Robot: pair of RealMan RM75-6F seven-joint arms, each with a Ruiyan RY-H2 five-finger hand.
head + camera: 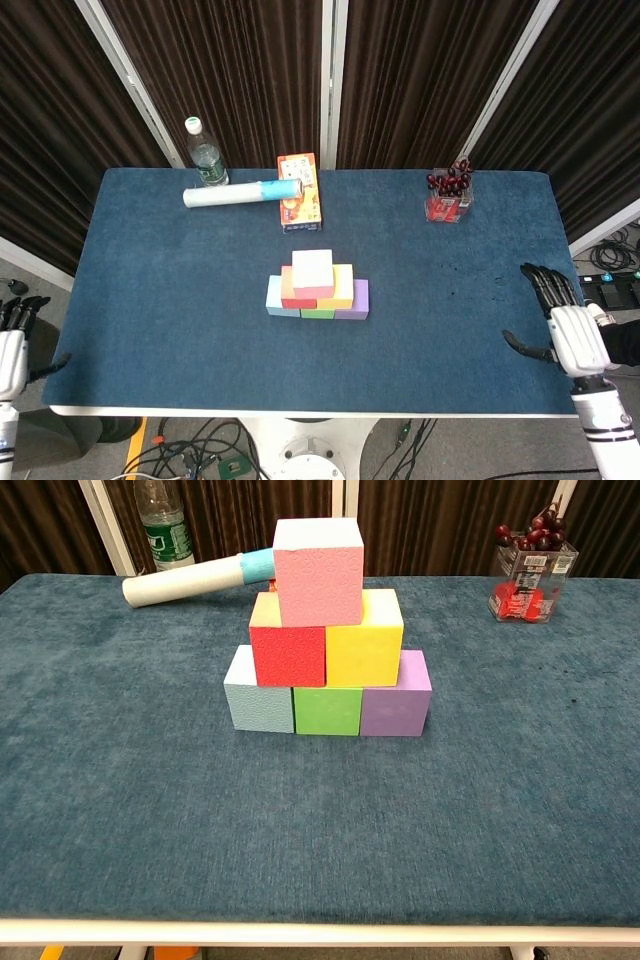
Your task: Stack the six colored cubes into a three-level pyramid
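Off the table's left edge the left hand (pixel 10 345) hangs low, fingers apart and holding nothing. On the blue table (pixel 160 330), at the far left, stand a water bottle (pixel 205 152) with a green label too small to read and a white roll with a blue end (pixel 240 193), then an orange printed box (pixel 299 192) whose lettering I cannot make out. In the middle the pyramid looks finished: light blue cube (pixel 258 695), green cube (pixel 326 710) and purple cube (pixel 396 702) touching in a row, red cube (pixel 288 652) and yellow cube (pixel 365 645) on them, pink cube (pixel 318 570) on top, sitting slightly left of centre. Nothing seems left but to keep clear. Further right stands a clear cup of cherries (pixel 528 572), its red label unreadable, and the right hand (pixel 570 325) hovers over the table's right edge, fingers spread and empty.
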